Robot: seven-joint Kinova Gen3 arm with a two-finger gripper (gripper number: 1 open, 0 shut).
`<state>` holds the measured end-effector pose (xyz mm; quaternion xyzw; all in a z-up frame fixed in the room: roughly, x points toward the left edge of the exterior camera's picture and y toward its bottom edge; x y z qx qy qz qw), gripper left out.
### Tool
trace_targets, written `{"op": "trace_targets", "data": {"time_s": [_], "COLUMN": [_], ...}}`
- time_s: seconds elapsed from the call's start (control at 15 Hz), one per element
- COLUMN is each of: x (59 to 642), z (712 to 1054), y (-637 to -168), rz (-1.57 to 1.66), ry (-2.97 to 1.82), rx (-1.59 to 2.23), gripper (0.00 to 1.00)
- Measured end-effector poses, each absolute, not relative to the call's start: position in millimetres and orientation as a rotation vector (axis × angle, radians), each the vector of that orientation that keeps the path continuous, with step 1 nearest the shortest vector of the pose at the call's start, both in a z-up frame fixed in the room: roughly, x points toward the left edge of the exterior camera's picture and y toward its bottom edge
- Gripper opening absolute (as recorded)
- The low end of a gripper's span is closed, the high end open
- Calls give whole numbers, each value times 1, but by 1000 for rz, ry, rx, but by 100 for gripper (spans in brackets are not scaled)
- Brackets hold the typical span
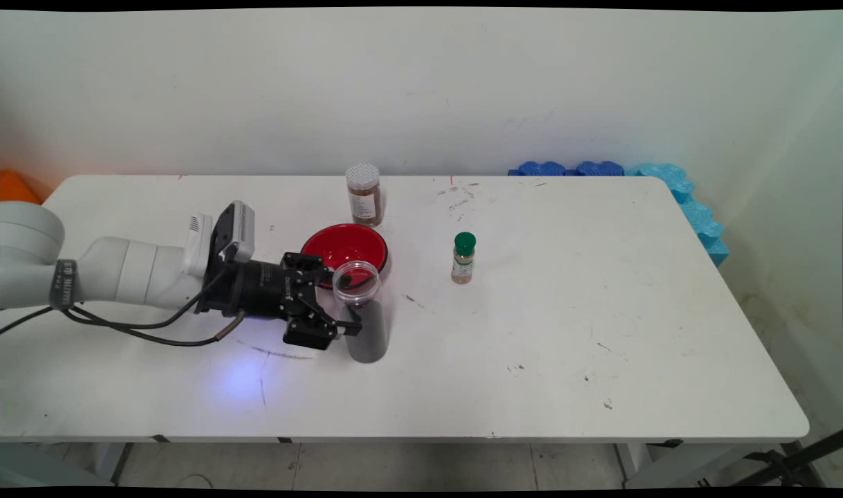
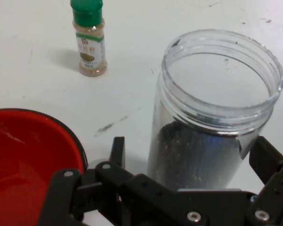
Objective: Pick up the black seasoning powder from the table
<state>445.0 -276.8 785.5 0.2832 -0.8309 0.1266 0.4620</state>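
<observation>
A clear, lidless jar [image 1: 366, 318] [image 2: 212, 136] holding dark grains stands upright on the white table [image 1: 532, 332]. My gripper [image 1: 338, 301] [image 2: 191, 150] reaches in slanting down from the left and stands open, one finger on each side of the jar's lower body. In the hand view the left finger [image 2: 117, 149] is clearly apart from the jar, while the right finger [image 2: 265, 153] is close to its wall. A red bowl [image 1: 345, 247] [image 2: 28, 165], seemingly empty, sits just behind the gripper and the jar.
A small green-capped spice shaker [image 1: 463, 258] [image 2: 88, 40] stands to the right of the bowl. A taller jar of brown spice with a white lid [image 1: 364, 195] stands behind the bowl. Blue foam pieces [image 1: 670, 187] line the table's far right corner. An orange object [image 1: 16, 187] shows at far left.
</observation>
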Motion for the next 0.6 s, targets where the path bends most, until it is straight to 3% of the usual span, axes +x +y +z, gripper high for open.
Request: {"op": "trace_targets", "data": {"time_s": [0.53,0.6], "x": [440,439], "z": [774,773], "y": [-277,-277], "rz": [299,298], "ry": [-2012,-2013], "rx": [681,676], "gripper": [100,0]}}
